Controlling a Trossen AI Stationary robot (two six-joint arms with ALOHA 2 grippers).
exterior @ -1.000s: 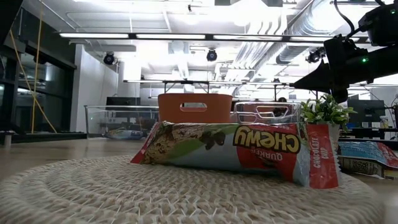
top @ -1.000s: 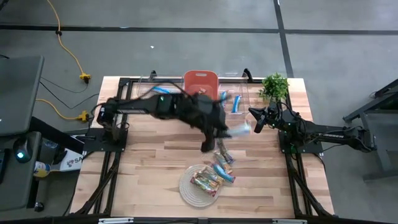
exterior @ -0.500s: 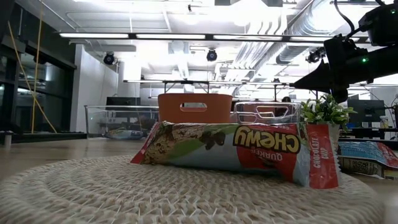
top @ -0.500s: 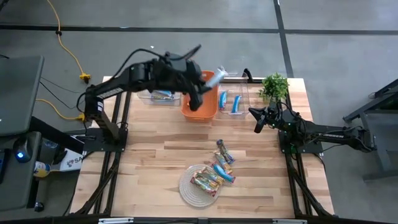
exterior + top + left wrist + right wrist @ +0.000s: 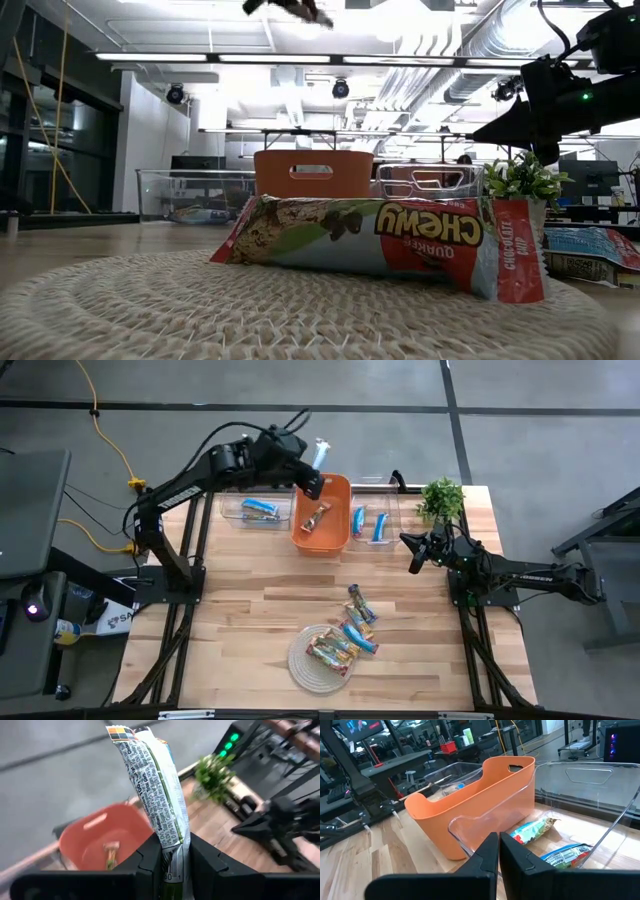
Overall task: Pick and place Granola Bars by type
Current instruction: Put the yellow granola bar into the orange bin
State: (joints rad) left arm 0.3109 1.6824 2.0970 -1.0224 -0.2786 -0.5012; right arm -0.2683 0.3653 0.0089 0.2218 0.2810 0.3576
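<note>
My left gripper (image 5: 312, 472) is shut on a granola bar (image 5: 320, 453) in a pale blue-and-white wrapper, high over the far rim of the orange bin (image 5: 340, 500). A tan bar (image 5: 318, 517) lies in that bin. The clear bin on the left (image 5: 228, 512) has two bars, and the clear bin on the right (image 5: 392, 525) has two (image 5: 368, 522). Several more bars lie on the round woven mat (image 5: 300, 665) and on the table beside it (image 5: 360, 605). My right gripper (image 5: 411, 557) waits shut at the table's right, near the clear bin. My left gripper pinches the bar's lower end (image 5: 173, 851) between its two fingers (image 5: 150, 857), which meet the flat wrapper from both sides. The rest of the bar (image 5: 152, 780) sticks out past the fingertips, along the line of the fingers. It is lifted clear of the bins and the table.
A small potted plant (image 5: 441, 498) stands at the far right corner, beside the right clear bin. Bare wooden tabletop (image 5: 250, 600) lies between the bins and the mat. In the low view a red-and-white bar (image 5: 370, 240) lies on the mat close to the camera.
My left gripper has carried the bar from above the table's middle toward the far edge and somewhat to the left. It has passed over the orange bin to its far rim. The wrist has rolled, so the bar now points up and away. The gripper stays shut on the bar.
</note>
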